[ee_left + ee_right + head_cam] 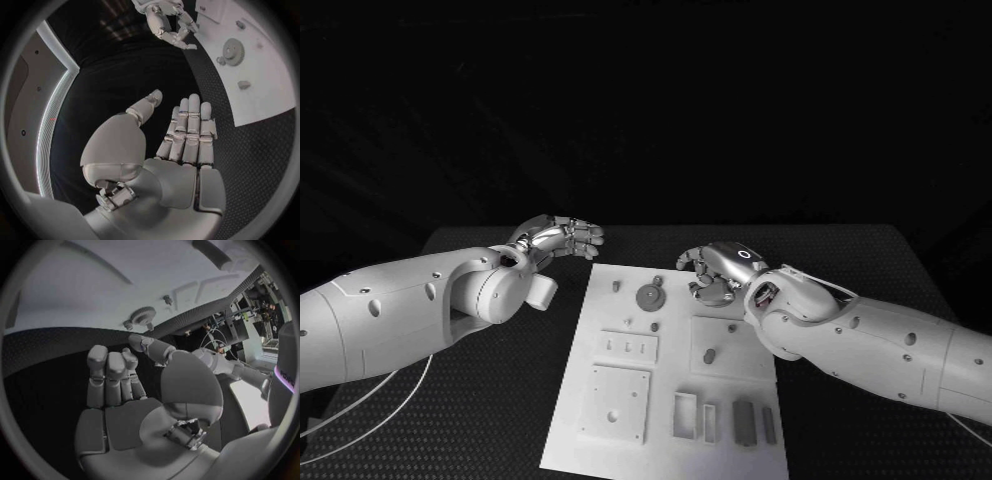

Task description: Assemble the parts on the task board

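Observation:
The white task board (pixel 625 440) lies in the middle of the black table. A grey gear (pixel 651 295) sits near its far end, with small pegs (pixel 655 326) close by. Several grey blocks (pixel 744 422) stand along its near edge. My left hand (pixel 560 238) hovers just off the board's far left corner; in its wrist view its fingers (pixel 190 130) are straight, the thumb is apart, and it holds nothing. My right hand (pixel 715 270) hangs over the board's far right part beside the gear. Its fingers (pixel 109 375) are loosely bent around nothing. The gear (pixel 142 316) lies beyond its fingertips.
Flat square plates (pixel 616 400) with holes and a slotted plate (pixel 629 347) lie on the board's left half. Black table surface (pixel 877 270) runs on both sides of the board. The left wrist view shows the board (pixel 262 85), the gear (pixel 233 50) and my right hand (pixel 169 22).

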You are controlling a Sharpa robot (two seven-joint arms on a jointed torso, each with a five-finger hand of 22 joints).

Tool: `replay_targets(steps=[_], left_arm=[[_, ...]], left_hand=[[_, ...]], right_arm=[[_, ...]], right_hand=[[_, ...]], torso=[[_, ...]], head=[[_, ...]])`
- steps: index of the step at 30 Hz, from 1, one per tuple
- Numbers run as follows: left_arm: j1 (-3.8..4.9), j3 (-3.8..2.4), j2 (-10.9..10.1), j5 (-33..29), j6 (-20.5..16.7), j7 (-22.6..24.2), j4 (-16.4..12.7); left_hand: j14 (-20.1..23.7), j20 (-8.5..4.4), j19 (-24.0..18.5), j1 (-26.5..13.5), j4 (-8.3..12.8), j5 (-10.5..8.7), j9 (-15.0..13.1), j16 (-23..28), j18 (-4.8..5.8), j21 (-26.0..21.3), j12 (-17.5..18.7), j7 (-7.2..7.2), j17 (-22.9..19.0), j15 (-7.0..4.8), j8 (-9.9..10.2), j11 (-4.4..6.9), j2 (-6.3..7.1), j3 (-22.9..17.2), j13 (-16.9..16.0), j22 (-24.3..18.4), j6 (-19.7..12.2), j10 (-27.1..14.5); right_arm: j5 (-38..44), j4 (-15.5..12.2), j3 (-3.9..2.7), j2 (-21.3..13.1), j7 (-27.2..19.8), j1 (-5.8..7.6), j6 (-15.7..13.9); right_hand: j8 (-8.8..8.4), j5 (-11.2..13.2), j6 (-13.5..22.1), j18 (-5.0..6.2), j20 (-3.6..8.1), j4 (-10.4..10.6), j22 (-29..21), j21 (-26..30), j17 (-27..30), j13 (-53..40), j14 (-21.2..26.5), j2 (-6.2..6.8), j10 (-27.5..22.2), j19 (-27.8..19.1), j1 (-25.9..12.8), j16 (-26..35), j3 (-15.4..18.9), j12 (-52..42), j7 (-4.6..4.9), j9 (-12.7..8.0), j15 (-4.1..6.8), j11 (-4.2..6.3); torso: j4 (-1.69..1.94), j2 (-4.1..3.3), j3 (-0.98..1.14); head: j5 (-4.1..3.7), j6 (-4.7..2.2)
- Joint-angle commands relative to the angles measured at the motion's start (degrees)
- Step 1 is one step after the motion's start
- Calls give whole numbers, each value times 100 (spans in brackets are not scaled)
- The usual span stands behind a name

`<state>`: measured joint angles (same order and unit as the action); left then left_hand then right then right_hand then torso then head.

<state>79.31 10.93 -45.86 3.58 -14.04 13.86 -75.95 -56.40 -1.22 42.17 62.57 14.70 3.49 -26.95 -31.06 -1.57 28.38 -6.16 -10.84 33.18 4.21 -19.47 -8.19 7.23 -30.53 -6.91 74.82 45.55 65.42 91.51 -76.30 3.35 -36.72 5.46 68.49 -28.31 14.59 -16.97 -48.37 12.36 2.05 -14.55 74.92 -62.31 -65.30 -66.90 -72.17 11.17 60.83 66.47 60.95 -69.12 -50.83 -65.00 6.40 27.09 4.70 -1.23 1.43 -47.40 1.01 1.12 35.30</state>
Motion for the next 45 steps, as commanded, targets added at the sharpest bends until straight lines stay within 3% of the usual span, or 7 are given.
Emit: replay_targets(steps=[1,3,6,10,22,31,45], left_arm=[[7,-6,0,17,35,59,2],[7,-6,-2,17,37,71,16],[6,-5,-22,17,42,83,24],[5,-5,-4,17,47,84,70],[-3,0,14,10,59,114,108],[-9,1,19,10,57,110,135],[-9,1,11,10,69,109,152]], left_hand=[[6,6,-43,-35,2,-7,-15,37,-60,16,-33,2,14,32,42,66,-24,-4,-40,8,-14,102],[5,6,-45,-41,2,-8,-19,39,-60,15,-46,4,16,32,42,80,-20,0,-48,8,-10,130],[6,5,-46,-47,4,-9,-23,41,-60,15,-30,6,18,32,40,73,-15,3,-43,7,-5,107],[7,5,-47,-53,8,-9,-30,47,-60,14,8,8,22,32,43,46,-11,6,-30,5,-1,49],[11,11,-67,-78,3,9,-42,59,-51,5,36,6,29,37,54,28,-6,6,-26,3,-3,21],[10,11,-69,-95,0,-9,-44,61,-51,5,41,4,31,37,59,26,8,17,-26,4,-8,17],[10,10,-69,-98,-2,-11,-45,61,-51,5,43,4,32,36,59,25,7,18,-26,4,-7,15]], right_arm=[[-842,-51,-50,-169,-456,27,33],[-1368,-67,-82,-365,-648,68,269],[-1723,-39,-132,-558,-807,77,403],[-1913,174,-164,-749,-930,80,585],[-2263,677,-160,-900,-1261,47,933],[-2340,931,-160,-862,-1336,-95,1060],[-2342,1129,-160,-684,-1404,-323,1081]], right_hand=[[34,240,-194,264,4,51,11,-5,-5,5,-33,170,-19,38,-74,8,161,-33,206,-8,-45,-76],[39,618,-197,264,16,99,6,4,-12,3,-18,273,-52,31,-153,11,475,-43,234,-16,-75,-106],[28,907,-167,264,30,75,7,30,-25,-3,31,246,-110,-23,-175,20,779,-52,241,-28,-81,-111],[18,906,-144,264,40,56,10,54,-39,-3,73,213,-152,-71,-129,24,944,-62,248,-44,-85,-118],[-26,328,-23,264,38,-114,51,90,-84,12,197,140,-297,-221,-267,25,1830,-103,292,-93,-128,-161],[-74,332,103,264,29,-175,60,133,-101,18,289,150,-405,-318,-350,33,2227,-110,320,-120,-157,-190],[-32,494,54,264,34,-199,70,135,-114,22,310,34,-421,-342,-226,18,2331,-135,271,-106,-117,-142]], torso=[[-11,6,5],[-40,16,20],[-74,31,35],[-121,49,60],[-219,90,156],[-258,86,208],[-247,85,189]], head=[[-33,-35],[-61,-53],[-73,-72],[-79,-147],[-108,-121],[-105,-83],[-85,4]])
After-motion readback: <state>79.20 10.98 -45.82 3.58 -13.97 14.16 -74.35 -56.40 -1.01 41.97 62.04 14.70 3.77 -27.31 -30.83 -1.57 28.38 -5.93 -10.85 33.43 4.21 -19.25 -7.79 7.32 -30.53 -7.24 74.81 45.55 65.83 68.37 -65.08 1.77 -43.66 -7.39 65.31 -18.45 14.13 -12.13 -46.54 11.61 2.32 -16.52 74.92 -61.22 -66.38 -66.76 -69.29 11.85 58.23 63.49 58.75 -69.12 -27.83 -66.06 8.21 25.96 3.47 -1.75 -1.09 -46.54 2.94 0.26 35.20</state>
